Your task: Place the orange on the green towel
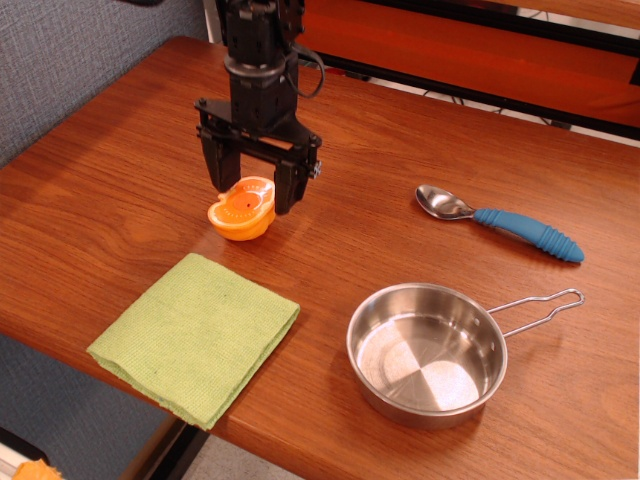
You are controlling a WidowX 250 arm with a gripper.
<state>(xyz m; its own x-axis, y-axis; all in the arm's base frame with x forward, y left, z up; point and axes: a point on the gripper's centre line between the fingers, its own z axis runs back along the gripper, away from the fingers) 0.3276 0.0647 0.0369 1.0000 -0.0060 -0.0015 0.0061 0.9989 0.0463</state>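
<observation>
The orange [240,210], a toy half orange with its cut face up, sits on the wooden table [120,190]. My black gripper [252,194] is open and hangs low over the orange's far side, one finger at its left, the other at its right. The fingers do not close on it. The green towel [196,335], folded and roughly square, lies flat at the table's front left edge, a short way in front of the orange.
A steel pan [428,353] with a wire handle stands at the front right. A spoon [500,223] with a blue handle lies behind it. The table's front edge runs just past the towel.
</observation>
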